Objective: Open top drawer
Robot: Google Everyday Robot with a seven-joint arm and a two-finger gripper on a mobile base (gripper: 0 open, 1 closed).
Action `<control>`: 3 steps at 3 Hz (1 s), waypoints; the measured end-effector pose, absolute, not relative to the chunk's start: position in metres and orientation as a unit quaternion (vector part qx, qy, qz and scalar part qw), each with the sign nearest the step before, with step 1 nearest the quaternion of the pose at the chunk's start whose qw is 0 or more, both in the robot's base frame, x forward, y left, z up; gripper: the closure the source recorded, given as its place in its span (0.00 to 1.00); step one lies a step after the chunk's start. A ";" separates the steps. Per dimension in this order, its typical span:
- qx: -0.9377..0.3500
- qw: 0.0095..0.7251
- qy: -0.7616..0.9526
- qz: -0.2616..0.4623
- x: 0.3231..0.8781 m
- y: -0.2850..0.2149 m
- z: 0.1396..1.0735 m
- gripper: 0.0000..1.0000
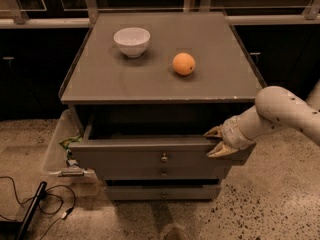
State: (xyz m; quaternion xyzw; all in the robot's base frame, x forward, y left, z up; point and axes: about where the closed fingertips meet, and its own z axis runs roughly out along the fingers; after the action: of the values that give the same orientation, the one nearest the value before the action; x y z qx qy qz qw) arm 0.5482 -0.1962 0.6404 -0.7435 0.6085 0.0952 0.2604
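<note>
Camera view: the top drawer [150,156] stands partly open beneath the cabinet top [150,81]; the gripper [218,142] pinches its front edge at the right end. Pulling so far off-centre could skew and jam it, or the pinch could slip

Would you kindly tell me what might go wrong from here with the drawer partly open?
The gripper sits at the right end of the top drawer, far from its knob, so an off-centre pull may skew and jam it. A jolt could roll the orange off the cabinet top.
</note>
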 end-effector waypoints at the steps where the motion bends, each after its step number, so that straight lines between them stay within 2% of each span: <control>1: -0.739 0.262 0.614 0.096 0.536 -0.199 0.639 0.81; 3: -0.739 0.262 0.614 0.096 0.536 -0.199 0.639 0.35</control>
State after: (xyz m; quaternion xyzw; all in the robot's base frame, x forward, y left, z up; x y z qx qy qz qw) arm 0.5364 -0.1994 0.6391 -0.7387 0.6136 0.0964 0.2618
